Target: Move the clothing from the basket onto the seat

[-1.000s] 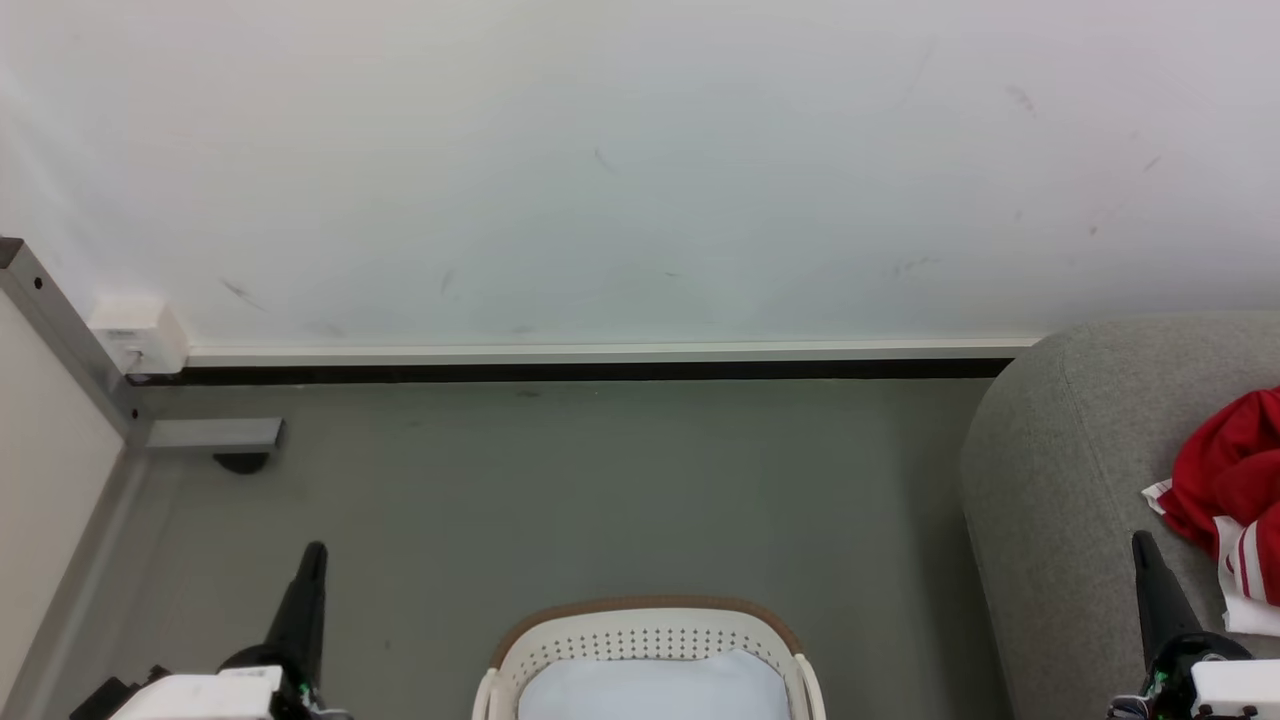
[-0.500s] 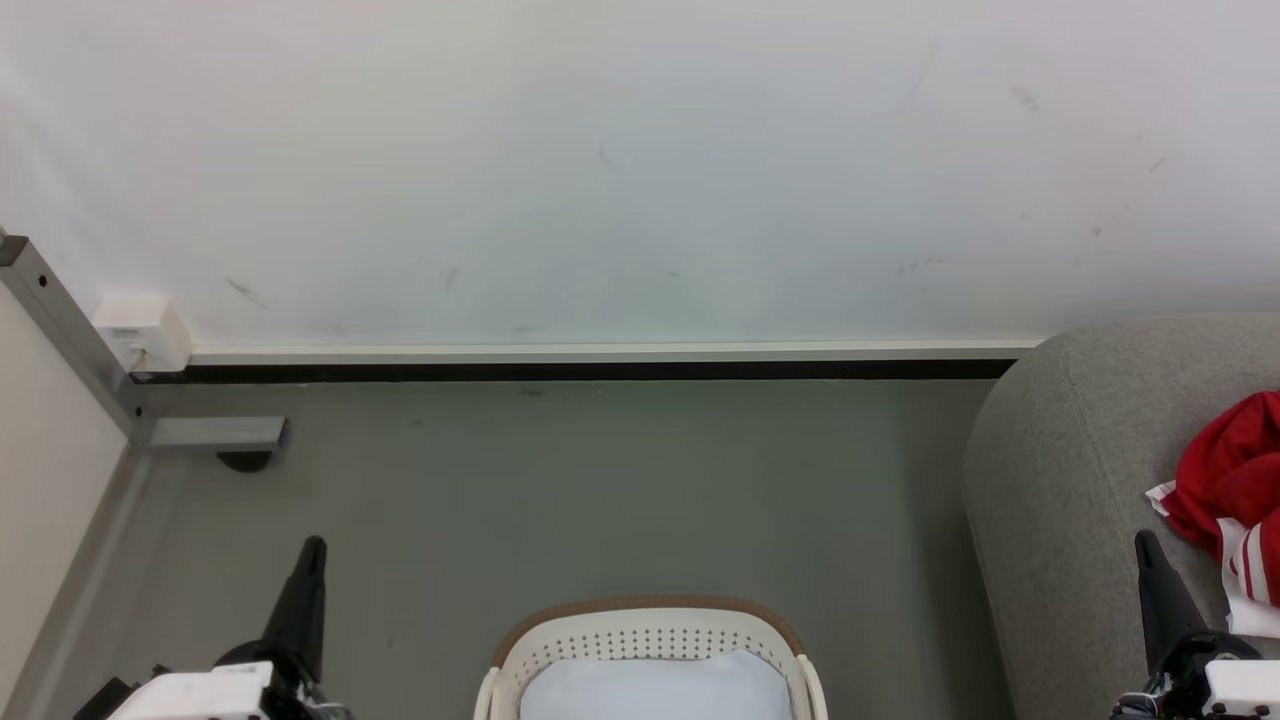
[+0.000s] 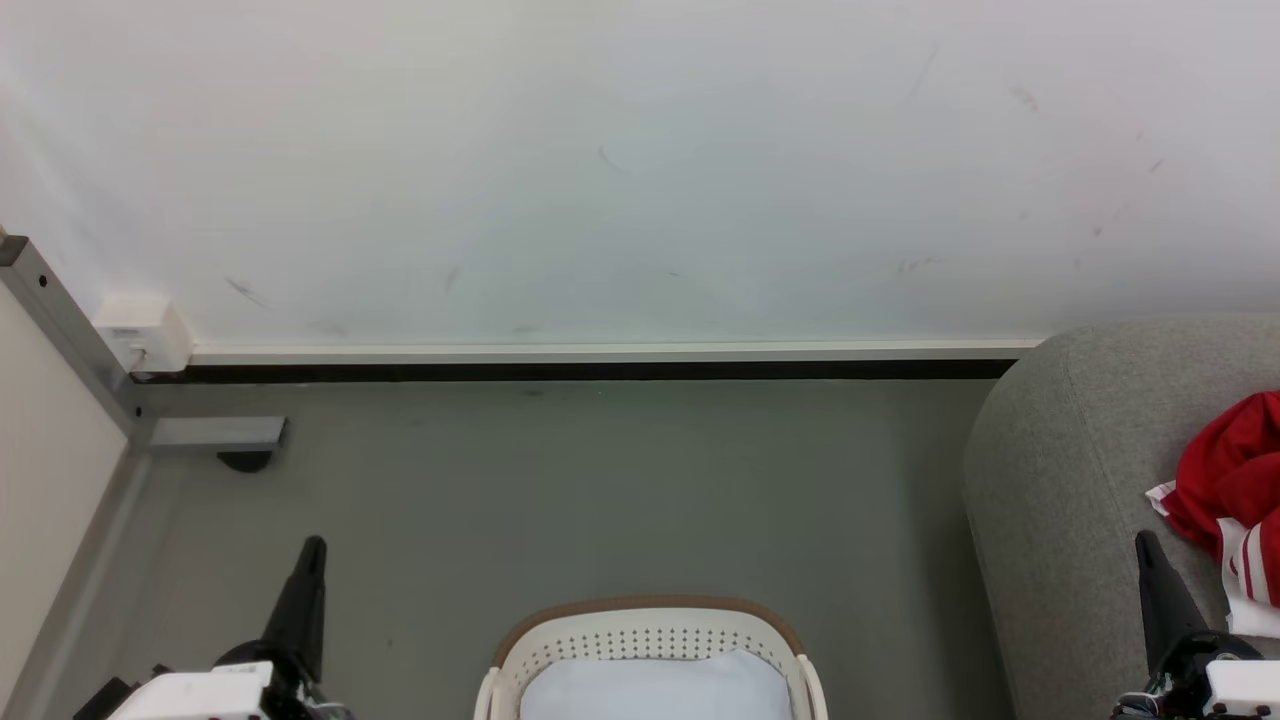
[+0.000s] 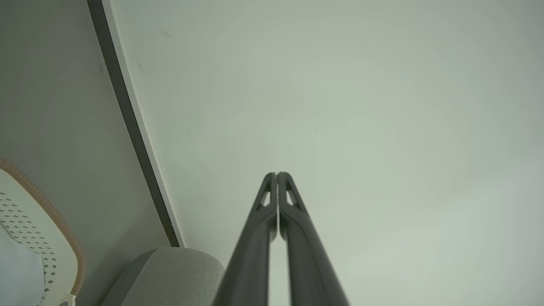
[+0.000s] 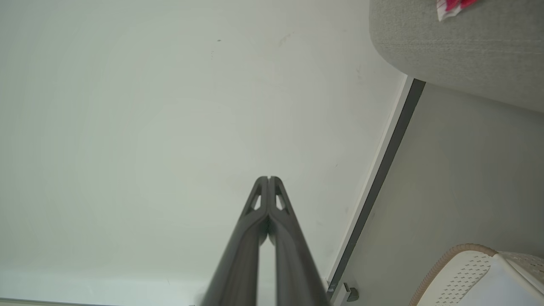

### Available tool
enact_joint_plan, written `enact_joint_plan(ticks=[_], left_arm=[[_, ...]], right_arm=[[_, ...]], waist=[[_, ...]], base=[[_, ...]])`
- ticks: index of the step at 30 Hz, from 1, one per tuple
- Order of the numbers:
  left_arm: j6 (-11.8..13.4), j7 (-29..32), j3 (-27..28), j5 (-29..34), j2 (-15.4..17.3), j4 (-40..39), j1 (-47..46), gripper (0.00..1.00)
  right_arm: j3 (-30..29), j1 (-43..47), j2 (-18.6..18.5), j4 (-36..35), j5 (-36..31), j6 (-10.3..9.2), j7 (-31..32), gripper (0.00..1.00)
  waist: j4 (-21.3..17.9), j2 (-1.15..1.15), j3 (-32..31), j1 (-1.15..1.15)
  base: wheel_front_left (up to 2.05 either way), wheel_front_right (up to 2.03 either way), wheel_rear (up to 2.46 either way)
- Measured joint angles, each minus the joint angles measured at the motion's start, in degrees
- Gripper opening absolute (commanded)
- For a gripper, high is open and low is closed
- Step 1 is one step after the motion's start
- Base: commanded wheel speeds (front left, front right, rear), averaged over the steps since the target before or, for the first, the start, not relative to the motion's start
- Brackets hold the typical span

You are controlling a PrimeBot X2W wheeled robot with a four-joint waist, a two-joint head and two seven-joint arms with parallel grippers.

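Now the clothing (image 3: 1232,470) lies on the seat (image 3: 1060,480) near the right gripper (image 3: 1146,542), which, like the left gripper (image 3: 313,546), is pressed together, empty.

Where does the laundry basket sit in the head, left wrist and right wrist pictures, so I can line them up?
Head view: the basket is at bottom centre, cut off by the lower edge.
Left wrist view: the basket is at the lower left edge.
Right wrist view: the basket is in the lower right corner.
Shared landmark: the dark skirting strip crosses all three views.
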Motion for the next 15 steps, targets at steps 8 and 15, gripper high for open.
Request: enact_joint_plan(ticks=[8,15], left_arm=[[0.00,0.00,0.00,0.00,0.00,0.00,0.00,0.00],[0.00,0.00,0.00,0.00,0.00,0.01,0.00,0.00]], right_arm=[[-0.19,-0.01,0.12,0.01,-0.04,0.00,0.07,0.00],[-0.32,-0.02,0.18,0.02,-0.09,0.00,0.15,0.00]], waist=[[0.00,0.00,0.00,0.00],[0.00,0.00,0.00,0.00]], base=[[0.00,0.00,0.00],[0.00,0.00,0.00]])
